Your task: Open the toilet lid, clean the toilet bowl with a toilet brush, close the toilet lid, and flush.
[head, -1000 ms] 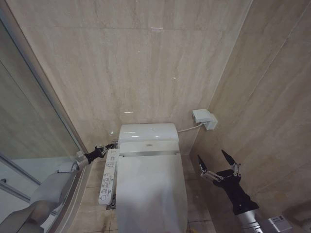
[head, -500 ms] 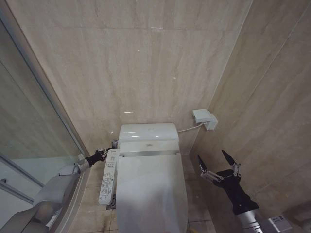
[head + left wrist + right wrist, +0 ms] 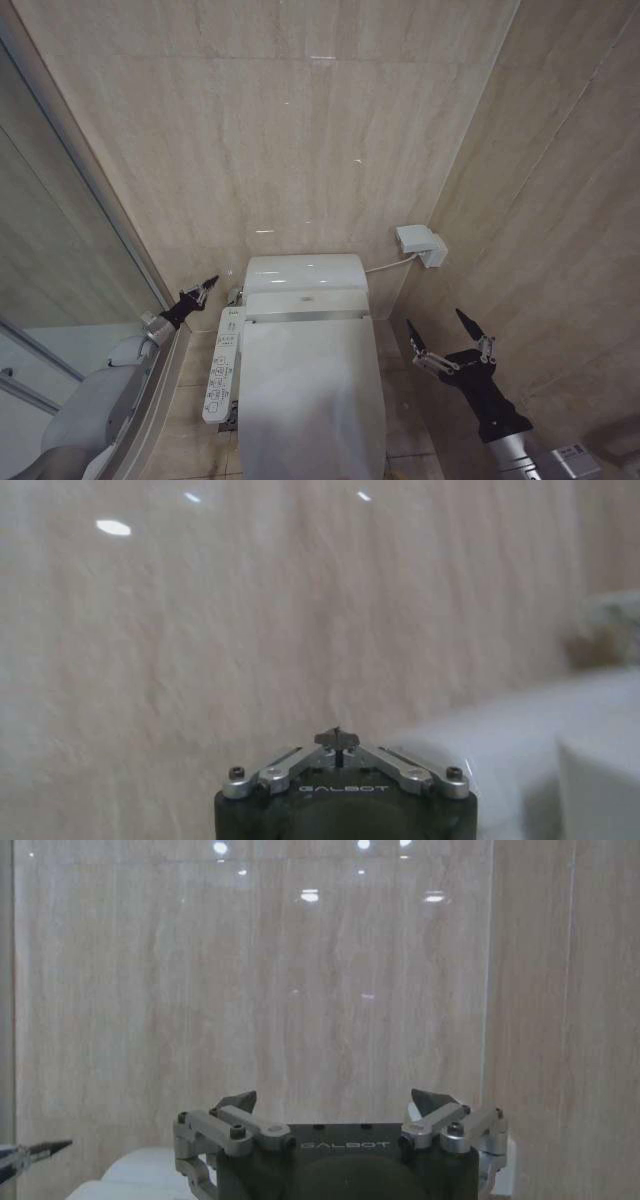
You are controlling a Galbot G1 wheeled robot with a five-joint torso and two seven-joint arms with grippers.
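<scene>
The toilet lid [image 3: 312, 400] is down, covering the toilet bowl, which is hidden. The toilet brush is out of view. My left gripper [image 3: 206, 285] hangs shut to the left of the toilet's rear, a little apart from it and above the floor; its closed fingertips [image 3: 337, 739] point at the tiled wall, with the white toilet back [image 3: 520, 742] beside them. My right gripper [image 3: 445, 336] is held open in the air to the right of the toilet, close to the side wall, with nothing between its fingers [image 3: 432, 1100].
A side control panel [image 3: 221, 366] runs along the toilet's left edge. The white rear unit [image 3: 305, 275] stands against the back wall. A white wall box [image 3: 420, 243] with a cable sits at the right corner. A glass shower screen [image 3: 70, 250] bounds the left.
My left gripper has drawn away from the rear end of the control panel, moving up and to the left. The right arm has stayed still.
</scene>
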